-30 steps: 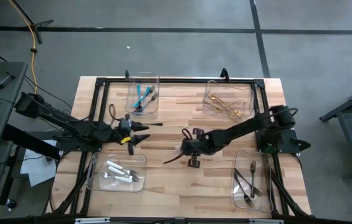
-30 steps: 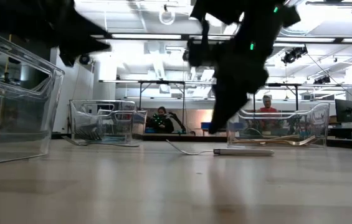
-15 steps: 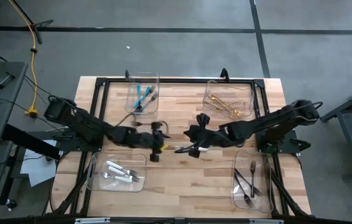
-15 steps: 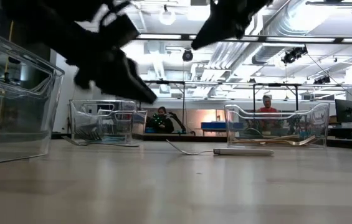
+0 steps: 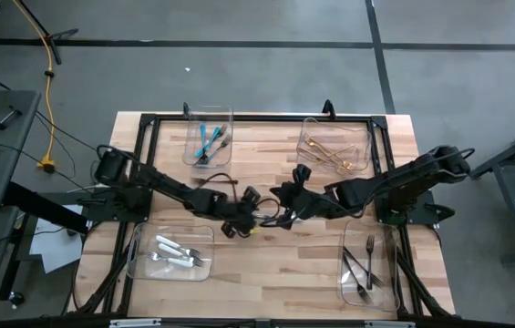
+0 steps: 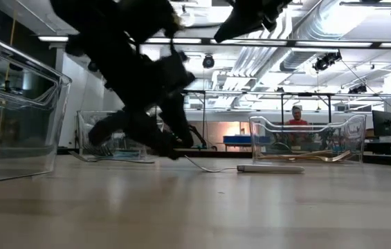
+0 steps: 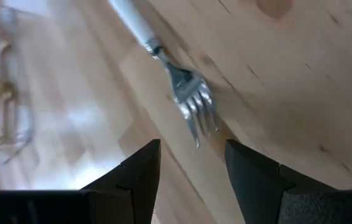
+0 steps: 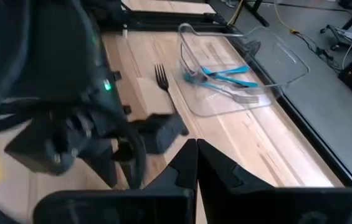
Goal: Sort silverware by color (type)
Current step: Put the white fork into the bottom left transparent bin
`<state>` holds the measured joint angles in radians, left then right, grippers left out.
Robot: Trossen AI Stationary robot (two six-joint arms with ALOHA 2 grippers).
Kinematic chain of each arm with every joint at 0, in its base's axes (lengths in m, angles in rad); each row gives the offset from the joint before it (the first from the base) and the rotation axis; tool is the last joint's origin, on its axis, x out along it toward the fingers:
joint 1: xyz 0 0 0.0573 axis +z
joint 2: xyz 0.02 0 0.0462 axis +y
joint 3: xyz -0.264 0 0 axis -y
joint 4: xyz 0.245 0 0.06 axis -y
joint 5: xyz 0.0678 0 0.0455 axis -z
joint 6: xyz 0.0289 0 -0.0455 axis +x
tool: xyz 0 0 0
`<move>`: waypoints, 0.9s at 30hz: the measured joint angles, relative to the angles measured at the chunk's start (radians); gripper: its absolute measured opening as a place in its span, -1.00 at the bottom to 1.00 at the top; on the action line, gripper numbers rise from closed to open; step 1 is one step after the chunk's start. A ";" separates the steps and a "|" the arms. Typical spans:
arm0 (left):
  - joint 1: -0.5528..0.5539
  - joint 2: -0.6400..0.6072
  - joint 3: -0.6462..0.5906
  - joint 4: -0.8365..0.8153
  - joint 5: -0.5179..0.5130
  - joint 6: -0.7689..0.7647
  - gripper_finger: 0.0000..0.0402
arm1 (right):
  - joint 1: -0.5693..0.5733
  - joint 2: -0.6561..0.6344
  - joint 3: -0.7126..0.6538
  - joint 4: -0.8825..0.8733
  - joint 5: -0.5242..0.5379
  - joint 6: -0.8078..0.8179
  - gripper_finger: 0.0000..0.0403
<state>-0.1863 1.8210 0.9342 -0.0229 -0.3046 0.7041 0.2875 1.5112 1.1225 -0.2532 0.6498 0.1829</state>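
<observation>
- The left gripper [image 5: 250, 221] is held low over the middle of the table [image 5: 266, 264], with its two dark fingers [image 7: 139, 171] spread apart and nothing clamped between them.
- A white-handled fork [image 7: 177, 78] is seen lying flat on the wood just ahead of those open fingers, its tines pointed back toward them and not touched by them.
- In the low view the same fork [image 6: 250, 168] is found on the tabletop just beside the lowered left gripper [image 6: 171, 149].
- The right gripper [image 5: 283, 196] is raised above the table close to the left one, with its fingers [image 8: 191, 163] pressed together and nothing held.
- A dark fork [image 8: 163, 84] is seen lying on the wood beyond the right gripper's closed tips, beside a clear bin [image 8: 269, 65] in which the teal-handled pieces [image 8: 222, 73] are kept.
- Gold pieces [image 5: 332, 155] are held in a far bin [image 5: 364, 146] beyond the right gripper.
- White-handled pieces [image 5: 175, 251] are kept in a bin [image 5: 137, 260] on the near side of the left gripper.
- Dark steel forks [image 5: 364, 264] are kept in a bin [image 5: 386, 292] on the near side of the right arm.
</observation>
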 joint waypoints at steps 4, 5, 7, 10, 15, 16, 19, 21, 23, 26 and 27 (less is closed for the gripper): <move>0.023 0.059 0.061 -0.060 0.029 0.039 -0.14 | 0.001 0.000 0.000 0.001 -0.002 0.000 -1.00; 0.026 0.066 0.068 -0.063 0.033 0.053 -0.14 | 0.001 0.000 0.000 0.002 -0.003 0.000 -1.00; 0.028 0.081 0.082 -0.066 0.031 0.084 -0.14 | 0.001 0.000 0.000 0.003 -0.003 0.000 -1.00; 0.027 0.088 0.088 -0.056 0.034 0.114 -0.14 | 0.001 0.000 0.000 0.003 -0.003 0.005 -1.00; 0.021 0.085 0.088 -0.052 0.060 0.149 -0.17 | 0.001 0.000 0.000 -0.014 -0.003 0.022 -1.00; 0.016 0.085 0.088 -0.053 0.061 0.161 -0.19 | 0.001 0.000 0.000 -0.015 -0.003 0.022 -1.00; 0.009 0.085 0.088 -0.056 0.073 0.203 -0.29 | 0.001 0.000 0.000 -0.014 -0.003 0.026 -1.00; 0.009 0.085 0.088 -0.056 0.078 0.219 -0.38 | 0.001 0.000 0.000 -0.014 -0.003 0.027 -1.00; 0.018 0.085 0.086 -0.057 0.079 0.222 -0.48 | 0.001 0.000 0.000 -0.013 -0.003 0.036 -1.00; 0.035 0.085 0.086 -0.050 0.081 0.213 -0.65 | 0.001 0.000 0.000 -0.014 -0.003 0.048 -1.00; 0.038 0.085 0.086 -0.047 0.083 0.211 -0.70 | 0.001 0.000 0.000 -0.014 -0.003 0.048 -1.00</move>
<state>-0.1480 1.9064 1.0199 -0.0695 -0.2218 0.9150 0.2887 1.5112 1.1225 -0.2668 0.6468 0.2306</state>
